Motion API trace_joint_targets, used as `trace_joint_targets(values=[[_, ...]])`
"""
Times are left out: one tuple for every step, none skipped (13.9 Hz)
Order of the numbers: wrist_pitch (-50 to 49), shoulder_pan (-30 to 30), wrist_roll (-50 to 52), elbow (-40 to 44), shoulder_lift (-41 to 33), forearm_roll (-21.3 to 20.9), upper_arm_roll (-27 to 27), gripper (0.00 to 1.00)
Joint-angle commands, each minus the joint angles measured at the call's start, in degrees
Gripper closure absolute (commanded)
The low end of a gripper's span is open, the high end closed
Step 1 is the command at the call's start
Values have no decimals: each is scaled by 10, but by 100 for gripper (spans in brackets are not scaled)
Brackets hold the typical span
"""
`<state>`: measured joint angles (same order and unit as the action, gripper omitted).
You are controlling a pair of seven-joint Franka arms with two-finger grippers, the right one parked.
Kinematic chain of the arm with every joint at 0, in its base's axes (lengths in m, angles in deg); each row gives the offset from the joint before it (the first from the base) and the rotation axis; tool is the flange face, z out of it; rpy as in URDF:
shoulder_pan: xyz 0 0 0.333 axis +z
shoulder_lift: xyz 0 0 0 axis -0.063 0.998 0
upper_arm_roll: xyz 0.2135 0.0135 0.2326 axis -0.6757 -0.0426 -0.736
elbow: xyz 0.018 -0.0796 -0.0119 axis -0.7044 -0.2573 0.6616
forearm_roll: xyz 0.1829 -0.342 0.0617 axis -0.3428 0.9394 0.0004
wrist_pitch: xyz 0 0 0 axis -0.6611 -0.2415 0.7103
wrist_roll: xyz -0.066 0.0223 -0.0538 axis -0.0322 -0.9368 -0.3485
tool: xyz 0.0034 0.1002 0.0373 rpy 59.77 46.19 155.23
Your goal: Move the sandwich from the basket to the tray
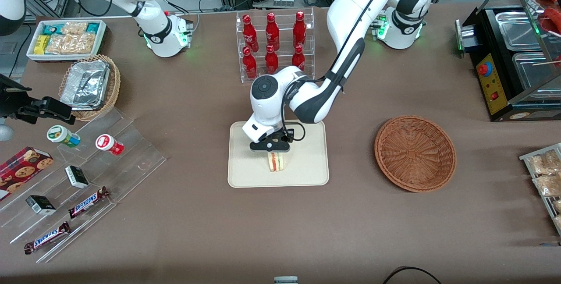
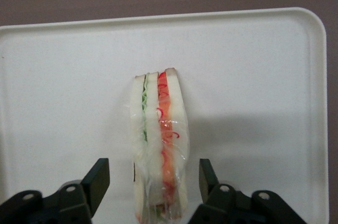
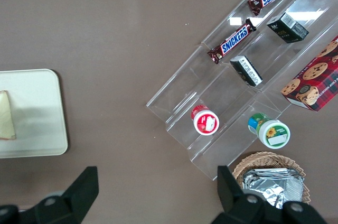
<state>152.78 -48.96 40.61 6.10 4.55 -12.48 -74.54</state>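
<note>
The sandwich [image 1: 276, 161], a plastic-wrapped wedge of white bread with red, orange and green filling, stands on its edge on the cream-white tray [image 1: 245, 174]. It also shows in the left wrist view [image 2: 158, 145] on the tray [image 2: 253, 76]. My left gripper [image 1: 272, 152] is just above the sandwich and open; in the left wrist view [image 2: 154, 182] the fingers [image 2: 97, 182] stand apart on either side of the sandwich with gaps to it. The reddish-brown wicker basket [image 1: 414, 152] lies empty beside the tray, toward the working arm's end.
A clear rack of red bottles [image 1: 274, 43] stands farther from the camera than the tray. An acrylic stepped stand with snacks [image 1: 79, 187], a foil-lined basket [image 1: 90, 84] and a white snack bin [image 1: 65, 38] lie toward the parked arm's end. A black warmer [image 1: 513, 60] stands at the working arm's end.
</note>
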Motion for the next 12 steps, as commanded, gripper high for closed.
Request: trace_joint_targets(values=[[-81, 20, 8, -2, -64, 4, -2, 1], [-103, 27, 8, -3, -86, 19, -3, 1], [-125, 33, 7, -7, -110, 34, -3, 1], [-147, 56, 7, -9, -132, 44, -3, 1], [-165, 76, 6, -9, -150, 52, -2, 1], [-191, 91, 3, -9, -172, 63, -2, 1], [-230, 106, 0, -14, -196, 65, -3, 1], [-257, 128, -3, -17, -217, 66, -3, 1], [-286, 146, -14, -18, -237, 65, -2, 1], [-317, 161, -37, -25, -259, 65, -3, 1], [-346, 183, -70, -34, -287, 65, -3, 1], [-372, 212, -106, -42, -315, 65, -3, 1]])
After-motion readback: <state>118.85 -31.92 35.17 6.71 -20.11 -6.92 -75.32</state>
